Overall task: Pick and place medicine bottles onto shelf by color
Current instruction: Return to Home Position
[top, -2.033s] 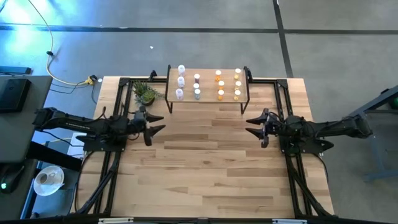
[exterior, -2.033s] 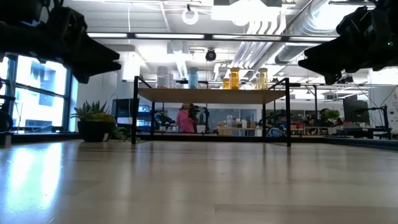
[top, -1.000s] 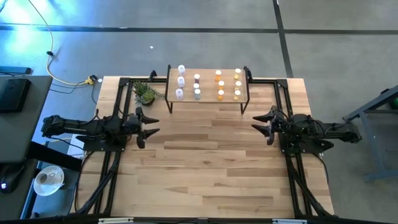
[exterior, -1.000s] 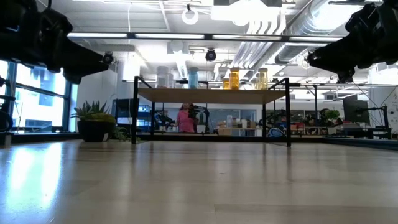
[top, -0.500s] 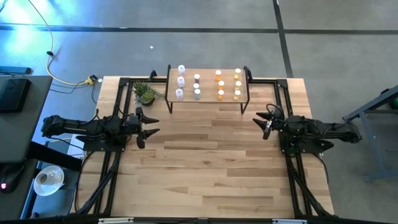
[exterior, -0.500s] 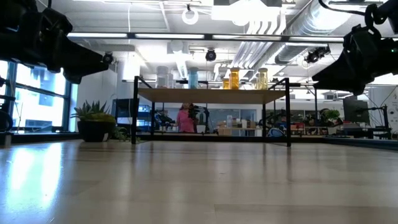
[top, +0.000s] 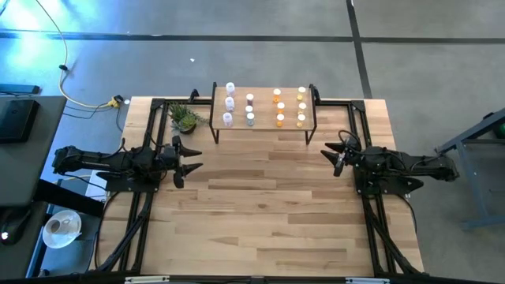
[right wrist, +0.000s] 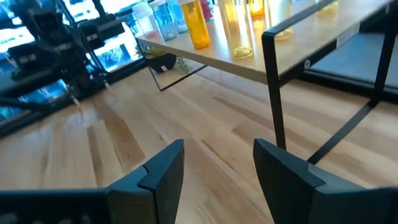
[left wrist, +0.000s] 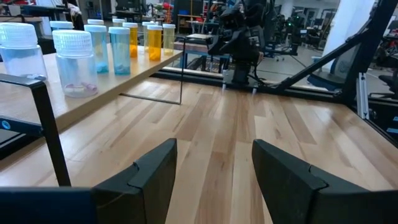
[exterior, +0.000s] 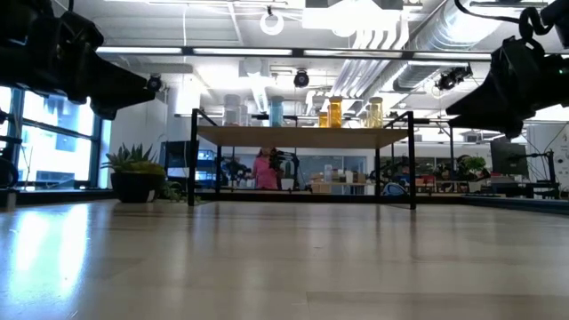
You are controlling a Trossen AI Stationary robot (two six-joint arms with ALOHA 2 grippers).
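The medicine bottles stand upright in rows on the shelf, a light-wood board on black legs at the table's far edge. From left to right the rows are clear and white, teal, orange and yellow. My left gripper hovers open at the table's left side, pointing level toward the right. My right gripper hovers open at the right side, pointing left and tipped a little down. Both are clear of the shelf with nothing between their fingers.
A small green potted plant stands left of the shelf at the far edge. Black frame rails run along both table sides under the arms. The wood tabletop spreads between the arms and toward the near edge.
My right gripper has rolled about its own axis and tipped slightly downward while staying at the table's right side; in the high view its fingers now look closer together because of the roll. The bottles have not moved.
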